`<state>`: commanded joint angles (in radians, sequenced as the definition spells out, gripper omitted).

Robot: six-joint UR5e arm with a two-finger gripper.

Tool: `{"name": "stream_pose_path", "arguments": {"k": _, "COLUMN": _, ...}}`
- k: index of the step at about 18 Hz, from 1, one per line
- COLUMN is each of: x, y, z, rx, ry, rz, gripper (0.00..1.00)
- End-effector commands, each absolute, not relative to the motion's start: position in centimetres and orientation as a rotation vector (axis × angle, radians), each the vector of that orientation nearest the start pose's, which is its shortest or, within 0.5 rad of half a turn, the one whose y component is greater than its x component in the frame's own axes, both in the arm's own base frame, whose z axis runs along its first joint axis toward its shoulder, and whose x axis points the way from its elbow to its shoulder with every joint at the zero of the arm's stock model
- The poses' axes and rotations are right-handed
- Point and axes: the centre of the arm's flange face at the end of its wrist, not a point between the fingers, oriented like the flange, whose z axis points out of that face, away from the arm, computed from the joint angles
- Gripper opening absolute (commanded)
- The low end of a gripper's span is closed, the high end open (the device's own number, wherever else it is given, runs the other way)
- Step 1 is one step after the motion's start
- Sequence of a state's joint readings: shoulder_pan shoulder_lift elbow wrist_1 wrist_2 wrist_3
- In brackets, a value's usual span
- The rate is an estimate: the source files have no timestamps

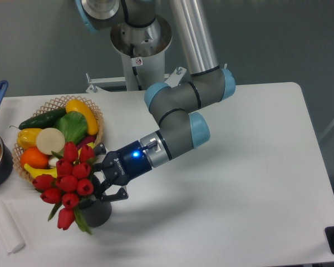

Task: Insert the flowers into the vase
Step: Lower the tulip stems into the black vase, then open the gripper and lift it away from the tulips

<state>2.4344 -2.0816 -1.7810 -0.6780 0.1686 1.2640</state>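
Red tulips [67,181] sit over the grey vase [96,212], tipped to one side, with their stems going down into its mouth. The pincer [103,181] is clenched on the stems. Next, I think, it should push them deeper, then let go. Behind, a woven basket [96,117] on the white counter [239,183] holds toy fruit and vegetables.
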Motion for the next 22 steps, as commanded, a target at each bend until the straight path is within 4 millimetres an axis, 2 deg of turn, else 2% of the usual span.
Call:
{"name": "stream_pose_path", "arguments": {"k": 2, "x": -30.7, "y": 56.7, "z": 27.9, "rx": -1.710, "ry": 0.483, "rz": -0.586, "gripper": 1.00}}
{"name": "stream_pose_path", "arguments": {"k": 5, "x": -30.7, "y": 56.5, "z": 28.5, "rx": -1.710, "ry": 0.487, "rz": -0.577, "gripper": 1.00}}
{"name": "stream_pose_path", "arguments": {"k": 6, "x": -30.6, "y": 56.4, "z": 29.4, "rx": -1.723, "ry": 0.501, "rz": -0.553, "gripper": 1.00}}
{"name": "stream_pose_path", "arguments": {"k": 11, "x": -30.9, "y": 55.5, "z": 31.7, "rx": -1.873, "ry": 0.549, "rz": -0.409, "gripper": 1.00}}
{"name": "stream_pose_path", "arguments": {"k": 13, "x": -31.2, "y": 55.0, "z": 33.7, "rx": -1.916, "ry": 0.572, "rz": -0.334, "gripper": 1.00}}
{"name": "stream_pose_path", "arguments": {"k": 15, "x": -32.3, "y": 53.9, "z": 35.6, "rx": -2.012, "ry": 0.589, "rz": -0.204, "gripper": 1.00}}
{"name": "stream_pose_path", "arguments": {"k": 18, "x": -32.9, "y": 52.2, "z": 39.2, "rx": -2.169, "ry": 0.613, "rz": 0.019, "gripper": 1.00}}
{"name": "stream_pose_path", "arguments": {"k": 20, "x": -33.6, "y": 50.5, "z": 41.7, "rx": -2.242, "ry": 0.602, "rz": 0.160, "gripper": 1.00}}
{"name": "stream_pose_path", "arguments": {"k": 21, "x": -34.8, "y": 49.1, "z": 44.4, "rx": -2.270, "ry": 0.575, "rz": 0.262, "gripper": 1.00}}
{"name": "stream_pose_path", "arguments": {"k": 22, "x": -35.8, "y": 47.7, "z": 45.6, "rx": -2.303, "ry": 0.544, "rz": 0.330, "gripper": 1.00}}
